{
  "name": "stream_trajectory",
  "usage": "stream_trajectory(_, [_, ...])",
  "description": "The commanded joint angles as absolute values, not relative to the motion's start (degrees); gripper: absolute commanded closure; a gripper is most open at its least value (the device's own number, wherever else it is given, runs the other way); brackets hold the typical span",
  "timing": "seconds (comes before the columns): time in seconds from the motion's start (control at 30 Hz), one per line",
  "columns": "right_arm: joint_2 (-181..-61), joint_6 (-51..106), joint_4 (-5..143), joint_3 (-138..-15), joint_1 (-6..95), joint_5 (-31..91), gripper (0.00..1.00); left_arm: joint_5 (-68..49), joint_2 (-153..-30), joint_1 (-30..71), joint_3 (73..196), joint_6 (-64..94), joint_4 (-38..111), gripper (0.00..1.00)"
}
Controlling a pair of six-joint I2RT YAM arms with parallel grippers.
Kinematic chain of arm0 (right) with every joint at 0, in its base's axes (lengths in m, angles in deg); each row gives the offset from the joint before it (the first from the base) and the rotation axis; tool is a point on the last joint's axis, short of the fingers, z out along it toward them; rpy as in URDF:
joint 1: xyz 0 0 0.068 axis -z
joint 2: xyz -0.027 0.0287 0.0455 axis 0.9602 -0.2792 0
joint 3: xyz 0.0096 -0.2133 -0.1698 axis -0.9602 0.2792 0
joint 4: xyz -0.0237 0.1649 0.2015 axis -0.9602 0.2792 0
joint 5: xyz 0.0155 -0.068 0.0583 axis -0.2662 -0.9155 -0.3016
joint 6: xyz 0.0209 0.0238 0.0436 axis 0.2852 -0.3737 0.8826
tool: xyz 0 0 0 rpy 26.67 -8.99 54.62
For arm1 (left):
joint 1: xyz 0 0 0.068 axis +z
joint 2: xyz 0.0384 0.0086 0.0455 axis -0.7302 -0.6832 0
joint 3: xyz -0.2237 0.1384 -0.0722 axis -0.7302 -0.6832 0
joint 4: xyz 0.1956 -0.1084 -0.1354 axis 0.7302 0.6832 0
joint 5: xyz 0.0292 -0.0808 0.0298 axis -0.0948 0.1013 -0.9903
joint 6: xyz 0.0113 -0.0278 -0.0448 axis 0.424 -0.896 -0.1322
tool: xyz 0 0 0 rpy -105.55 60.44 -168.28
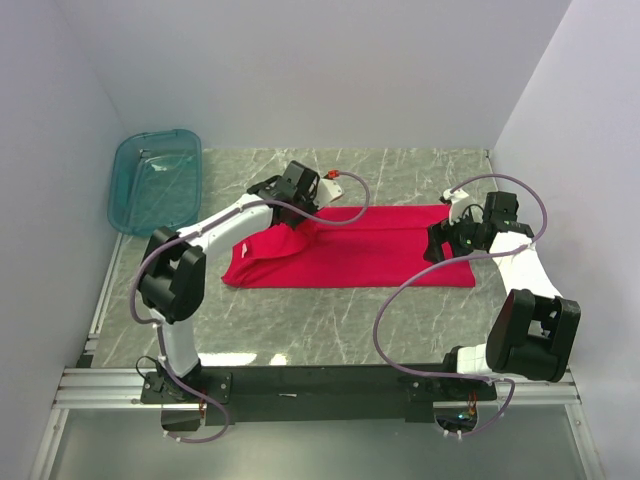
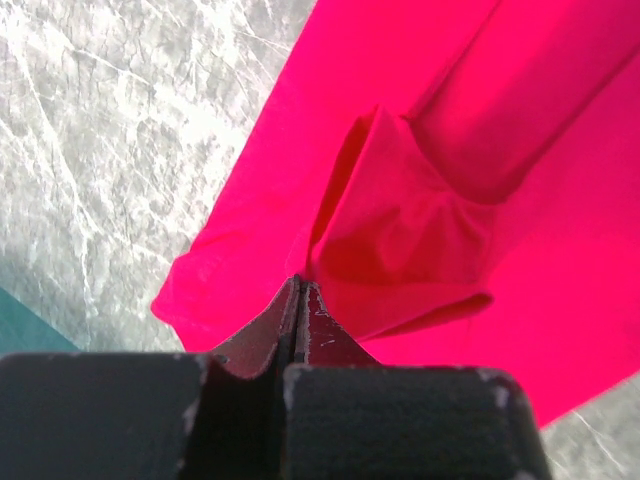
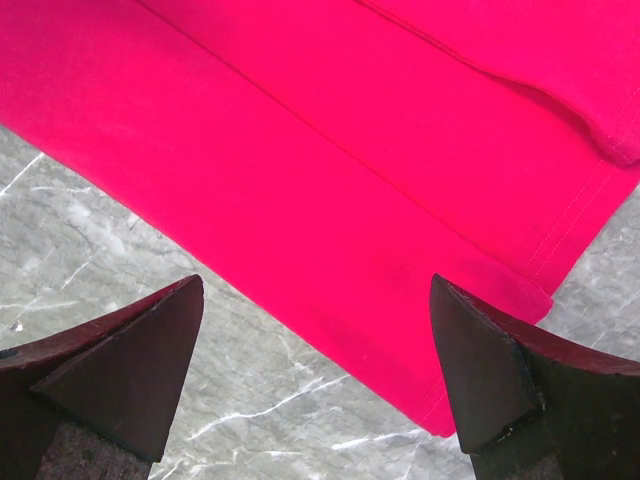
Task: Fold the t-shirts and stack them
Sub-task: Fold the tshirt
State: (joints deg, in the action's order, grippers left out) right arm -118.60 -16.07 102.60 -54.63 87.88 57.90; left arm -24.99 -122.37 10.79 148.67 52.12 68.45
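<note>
I see the t-shirt (image 1: 350, 258) in plain bright red all over. The table (image 1: 400, 320) has a grey marble pattern with thin white veins. At ten o'clock the tub (image 1: 155, 180) is translucent teal. My arms (image 1: 225, 228) are white with black joints.

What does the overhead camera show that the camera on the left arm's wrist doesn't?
Only overhead: the whole shirt laid out, and the right tool open at the shirt's right end. Only the left wrist view: a close look at the left tool, shut, its tip apparently pinching a raised fold of the cloth. Both: the red shirt, the grey table and the teal tub, though the wrist view catches just a corner sliver of teal, probably that tub.
</note>
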Motion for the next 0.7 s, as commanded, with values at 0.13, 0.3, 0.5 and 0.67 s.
stream_trajectory(0.13, [-117.47, -16.76, 102.58, -54.84, 88.55, 59.31, 0.00, -24.02, -125.03, 12.27, 152.90, 56.10, 64.89, 1.00])
stream_trajectory(0.3, [-117.30, -16.85, 102.49, -54.93, 88.55, 59.40, 0.00, -25.43, -126.96, 13.15, 154.04, 57.78, 63.31, 1.00])
stream_trajectory(0.5, [-117.30, -16.85, 102.49, -54.93, 88.64, 59.57, 0.00, -26.22, -129.16, 14.03, 155.62, 58.39, 61.99, 1.00])
stream_trajectory(0.67, [-117.38, -16.94, 102.49, -54.66, 88.82, 59.66, 0.00, -27.37, -130.48, 14.47, 156.15, 59.01, 60.59, 1.00])
